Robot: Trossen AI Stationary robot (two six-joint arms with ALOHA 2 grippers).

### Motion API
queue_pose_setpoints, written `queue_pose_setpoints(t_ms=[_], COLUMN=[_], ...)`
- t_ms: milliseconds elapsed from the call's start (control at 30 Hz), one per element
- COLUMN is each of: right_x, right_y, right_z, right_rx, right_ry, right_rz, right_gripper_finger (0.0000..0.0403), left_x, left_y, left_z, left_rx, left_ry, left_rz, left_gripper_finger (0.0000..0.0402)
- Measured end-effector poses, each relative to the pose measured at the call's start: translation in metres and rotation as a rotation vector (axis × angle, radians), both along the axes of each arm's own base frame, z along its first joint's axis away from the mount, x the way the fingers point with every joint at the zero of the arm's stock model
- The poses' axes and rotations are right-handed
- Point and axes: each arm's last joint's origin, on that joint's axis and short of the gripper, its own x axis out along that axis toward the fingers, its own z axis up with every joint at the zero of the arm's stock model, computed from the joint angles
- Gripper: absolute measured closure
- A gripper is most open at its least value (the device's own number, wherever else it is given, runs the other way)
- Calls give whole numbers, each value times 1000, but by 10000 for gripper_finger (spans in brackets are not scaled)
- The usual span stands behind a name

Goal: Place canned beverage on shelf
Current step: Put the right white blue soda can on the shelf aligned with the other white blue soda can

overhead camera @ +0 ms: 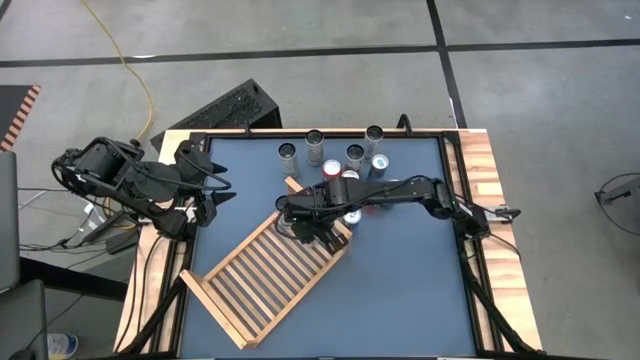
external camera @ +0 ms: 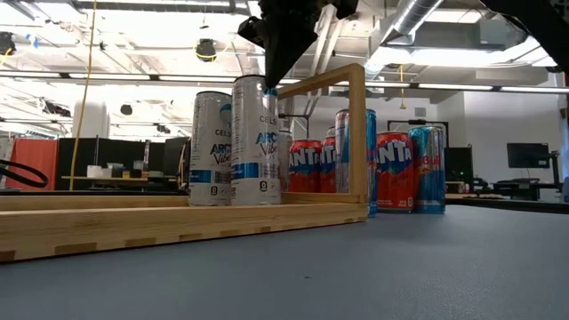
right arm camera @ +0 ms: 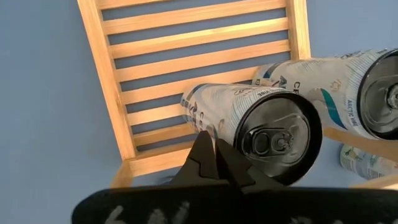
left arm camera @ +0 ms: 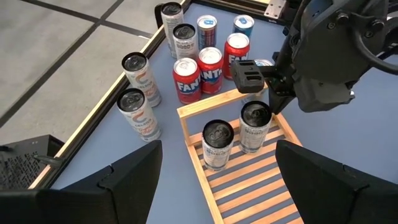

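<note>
Right gripper (right arm camera: 214, 163), fingers closed and empty, is hovering just over a white can (left arm camera: 255, 126) standing on the shelf (overhead camera: 262, 283); left gripper (overhead camera: 222, 184) is waiting open at the table's left edge.

Bright, even light falls from ceiling fixtures (external camera: 418, 55), which glare white in the low view and leave the arm above a dark silhouette. Shadows on the blue table (overhead camera: 400, 270) are soft and short. Close to the right wrist camera, the dark fingers (right arm camera: 211, 163) and the near can top (right arm camera: 273, 140) look slightly soft.
</note>
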Motion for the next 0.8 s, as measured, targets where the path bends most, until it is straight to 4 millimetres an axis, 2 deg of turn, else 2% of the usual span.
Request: queue_pose_setpoints(t_ms=[200, 333, 433, 500, 633, 800], right_x=[-3, -10, -18, -27, -57, -100], right_y=[12, 18, 20, 21, 16, 5], right_z=[0, 5, 16, 29, 70, 114], right_rx=[10, 17, 39, 59, 101, 118], right_ry=[17, 42, 35, 14, -48, -131], right_rz=[-11, -29, -58, -81, -175, -373], right_gripper_finger=[403, 403, 403, 403, 403, 403], left_x=[1, 10, 22, 34, 65, 108], left_y=[0, -3, -8, -13, -21, -16], left_z=[1, 1, 2, 1, -11, -36], left_rx=[-5, -6, 0, 14, 45, 111], left_ry=[-9, -36, -59, -61, 5, 156], left_rz=[-1, 9, -9, -41, -121, -144], left_gripper_finger=[99, 99, 99, 99, 99, 99])
